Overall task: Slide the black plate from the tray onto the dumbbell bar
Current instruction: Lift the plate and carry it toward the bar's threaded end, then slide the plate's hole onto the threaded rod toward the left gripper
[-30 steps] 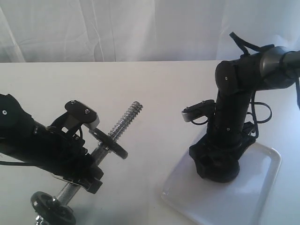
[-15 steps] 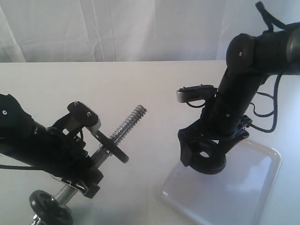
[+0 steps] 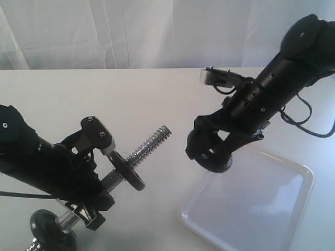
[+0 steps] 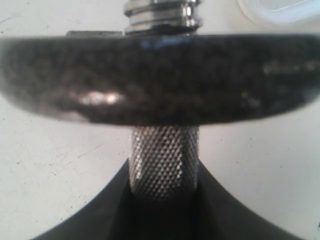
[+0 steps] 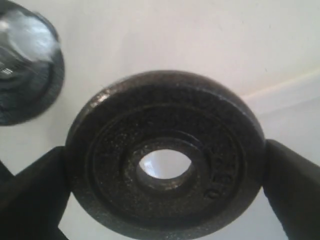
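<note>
**Cropped, blurred, merged**

The short chrome steel dumbbell bar (image 3: 149, 142) loses its lower end, with the black end disc (image 3: 49, 230), to the exterior view's bottom edge, which also crops the glossy white rectangular tray (image 3: 296, 175). The left wrist view shows the bar's inner black disc (image 4: 160, 80) soft and cropped at both sides. Around the small round matte-black iron plate (image 5: 110, 150), the jaws of the right gripper (image 5: 165, 162) run out of frame. Beyond it, a dark chrome-centred disc (image 5: 25, 75) is a smear.

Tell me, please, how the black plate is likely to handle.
The black plate looks like cast metal: probably rigid and heavy for its size. Pinched at opposite rim edges by the jaws, it might pivot.
</note>
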Controlling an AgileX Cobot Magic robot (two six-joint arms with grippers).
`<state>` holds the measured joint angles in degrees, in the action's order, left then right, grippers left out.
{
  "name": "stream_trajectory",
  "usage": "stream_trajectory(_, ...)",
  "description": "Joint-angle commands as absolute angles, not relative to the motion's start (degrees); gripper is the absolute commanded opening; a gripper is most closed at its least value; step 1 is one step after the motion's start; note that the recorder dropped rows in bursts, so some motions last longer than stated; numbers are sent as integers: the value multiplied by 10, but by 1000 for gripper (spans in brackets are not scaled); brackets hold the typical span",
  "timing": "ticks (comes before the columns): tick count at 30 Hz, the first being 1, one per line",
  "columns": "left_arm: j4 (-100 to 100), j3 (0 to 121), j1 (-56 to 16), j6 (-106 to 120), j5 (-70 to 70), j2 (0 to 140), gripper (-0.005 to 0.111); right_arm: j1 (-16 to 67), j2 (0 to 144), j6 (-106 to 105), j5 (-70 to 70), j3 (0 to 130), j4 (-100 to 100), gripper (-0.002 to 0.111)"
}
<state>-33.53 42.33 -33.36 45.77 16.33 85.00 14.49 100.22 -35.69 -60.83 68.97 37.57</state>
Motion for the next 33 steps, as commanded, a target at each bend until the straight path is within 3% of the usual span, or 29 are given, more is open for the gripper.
stream_trajectory(1,-372,441,-334,467,148,820,0,101,986,-469,-666,694,547,0)
stream_trajectory(7,-372,441,-334,529,162,820,0,83,999,-527,-700,694,650,0)
stream_trajectory(33,-398,441,-334,542,163,820,0,113,1064,-538,-700,685,717,0)
